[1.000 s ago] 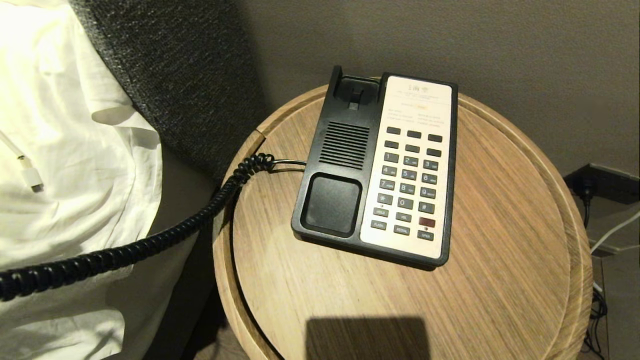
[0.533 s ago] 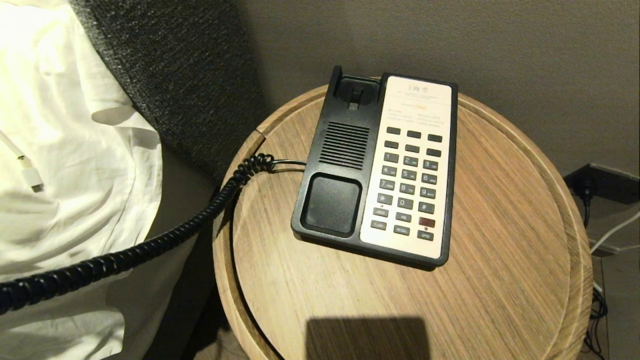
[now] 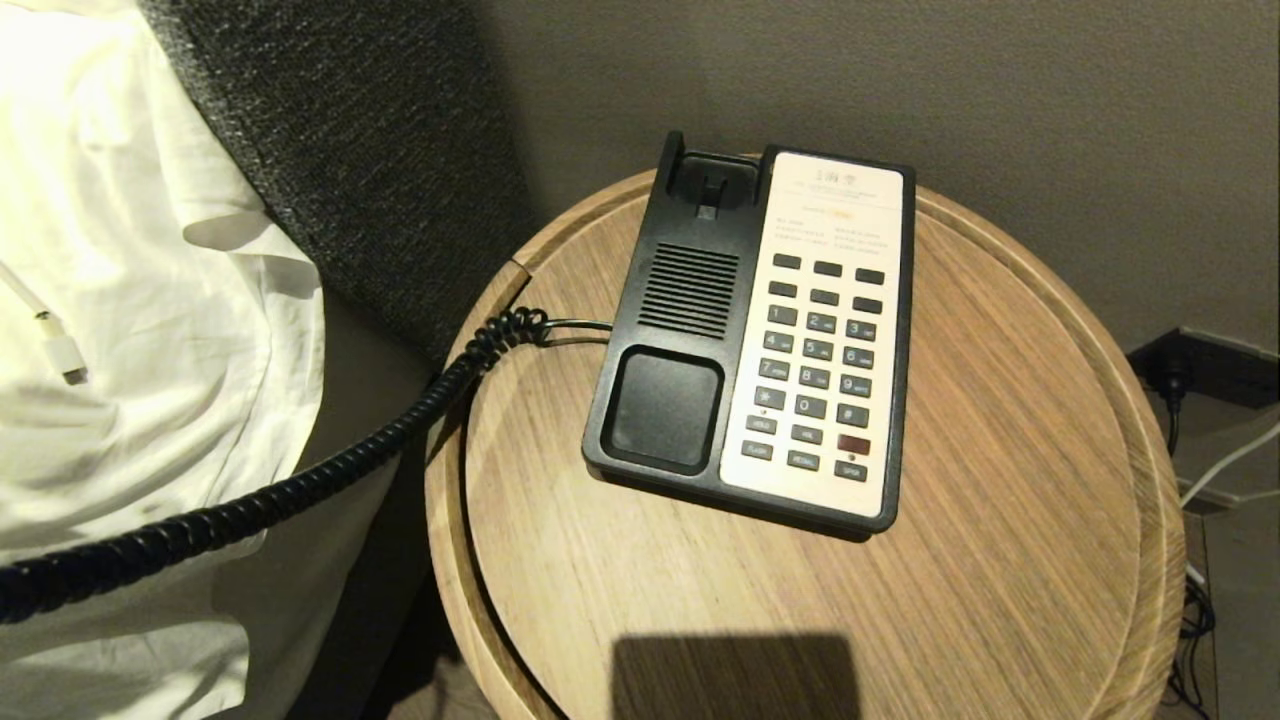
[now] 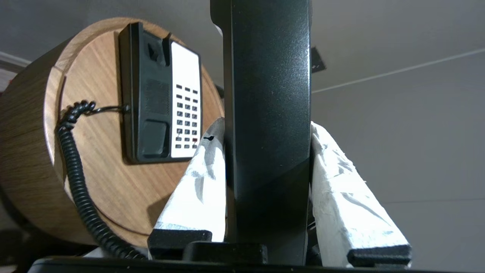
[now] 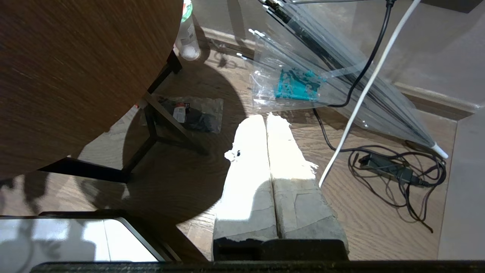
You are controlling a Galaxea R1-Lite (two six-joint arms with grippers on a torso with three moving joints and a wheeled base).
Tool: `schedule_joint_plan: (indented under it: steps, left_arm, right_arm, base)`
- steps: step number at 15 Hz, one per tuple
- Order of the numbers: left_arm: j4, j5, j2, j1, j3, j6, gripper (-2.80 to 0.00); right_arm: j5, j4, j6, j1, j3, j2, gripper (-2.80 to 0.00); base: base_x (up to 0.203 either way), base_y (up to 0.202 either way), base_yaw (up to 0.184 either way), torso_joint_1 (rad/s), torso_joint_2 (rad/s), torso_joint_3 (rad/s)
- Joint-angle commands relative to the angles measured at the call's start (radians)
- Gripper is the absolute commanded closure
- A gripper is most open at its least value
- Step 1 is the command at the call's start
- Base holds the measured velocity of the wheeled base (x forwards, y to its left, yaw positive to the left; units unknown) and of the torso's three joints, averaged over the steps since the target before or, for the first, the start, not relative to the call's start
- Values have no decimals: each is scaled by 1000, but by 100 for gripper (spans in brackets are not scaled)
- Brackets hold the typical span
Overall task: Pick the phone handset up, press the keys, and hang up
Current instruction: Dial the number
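Beside a bed with white bedding [image 3: 150,300] and a dark grey headboard [image 3: 370,150], a round wooden bench [image 3: 1000,450] is being occupied by the black phone base [image 3: 680,330]. Its 2 cradle recesses are lying bare, and the keys [image 3: 815,375], dark buttons in rows of 3 with 1 red button, are being shown on the cream faceplate. A black coiled cord [image 3: 300,485] is being led from the base's left side over the bench edge and off toward the left of the head view.

In the left wrist view, the phone handset [image 4: 269,125] is being grasped by the left tool [image 4: 267,129], its white-wrapped fingers [image 4: 201,182] pressed on both sides, held off the bench and well apart from the base.

By the right wrist view, the right tool [image 5: 267,117] is being kept clenched on nothing, hanging low over the wooden floor [image 5: 360,212] near cables [image 5: 394,170] and a clear plastic bag [image 5: 295,83].
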Motion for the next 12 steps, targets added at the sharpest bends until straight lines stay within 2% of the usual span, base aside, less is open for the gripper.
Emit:
schedule_joint_plan:
  steps: [1, 8, 10, 12]
  left_arm:
    - [5, 5, -4, 0, 11, -4, 0]
    - [-2, 7, -30, 0, 41, -5, 0]
    - [5, 8, -18, 0, 22, -3, 0]
    - [-2, 7, -17, 0, 33, -4, 0]
  right_arm:
    - [2, 0, -8, 0, 0, -1, 0]
    - [1, -1, 17, 0, -34, -2, 0]
    - [23, 77, 51, 0, -161, -2, 0]
    - [49, 249, 97, 0, -340, -2, 0]
  base:
    - [0, 0, 0, 0, 0, 0]
    - [0, 0, 0, 0, 0, 0]
    - [0, 0, 0, 0, 0, 0]
    - [0, 0, 0, 0, 0, 0]
